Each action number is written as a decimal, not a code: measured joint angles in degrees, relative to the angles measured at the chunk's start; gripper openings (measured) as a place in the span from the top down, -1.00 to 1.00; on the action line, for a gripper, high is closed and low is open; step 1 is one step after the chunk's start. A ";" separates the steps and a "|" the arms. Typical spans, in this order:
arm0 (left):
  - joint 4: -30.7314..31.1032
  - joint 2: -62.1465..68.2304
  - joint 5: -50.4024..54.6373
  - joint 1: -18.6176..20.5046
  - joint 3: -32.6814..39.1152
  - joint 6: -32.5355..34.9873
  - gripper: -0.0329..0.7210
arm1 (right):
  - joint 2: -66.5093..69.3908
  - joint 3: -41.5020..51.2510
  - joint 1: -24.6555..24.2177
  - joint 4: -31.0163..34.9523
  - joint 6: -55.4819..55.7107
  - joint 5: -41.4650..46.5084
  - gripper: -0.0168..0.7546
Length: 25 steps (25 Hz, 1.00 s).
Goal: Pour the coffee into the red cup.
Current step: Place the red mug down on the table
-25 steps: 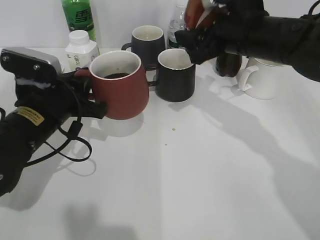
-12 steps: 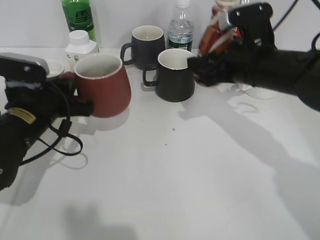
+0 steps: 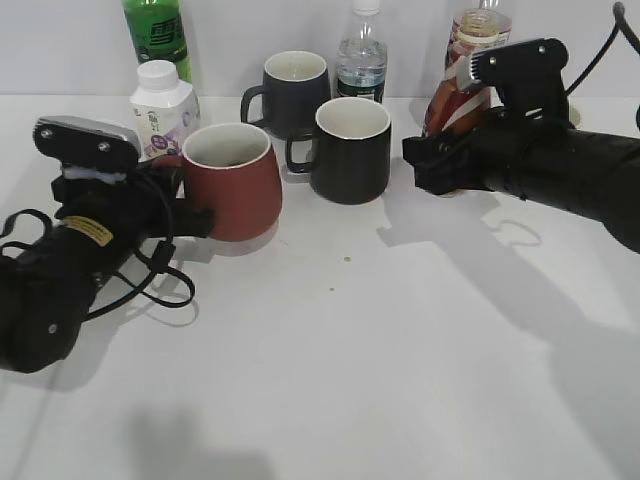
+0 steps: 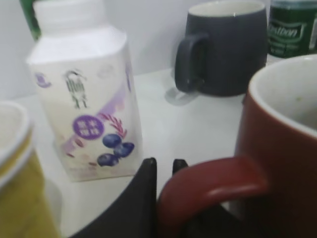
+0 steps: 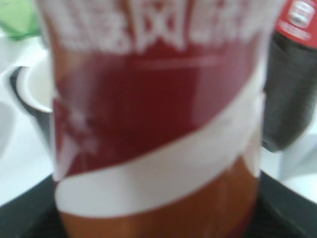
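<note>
Red cup (image 4: 277,163) handle — between left jaws

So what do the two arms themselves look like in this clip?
Both arms are matte black. The left arm carries a silver-grey camera housing with dark screws, a yellow label on its body and a loose black cable looping onto the table. The right arm has a ribbed silver patch on top and a thin black cable behind.
</note>
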 joint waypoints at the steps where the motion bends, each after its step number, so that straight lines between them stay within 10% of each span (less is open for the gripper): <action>1: 0.00 0.60 -0.05 0.00 -0.41 0.19 0.74 | 0.11 0.00 0.00 0.80 -0.45 -0.16 -0.37; 25: 0.31 6.65 -2.01 1.05 -3.04 0.56 0.70 | 4.06 0.82 0.00 7.78 -5.79 -2.93 -0.37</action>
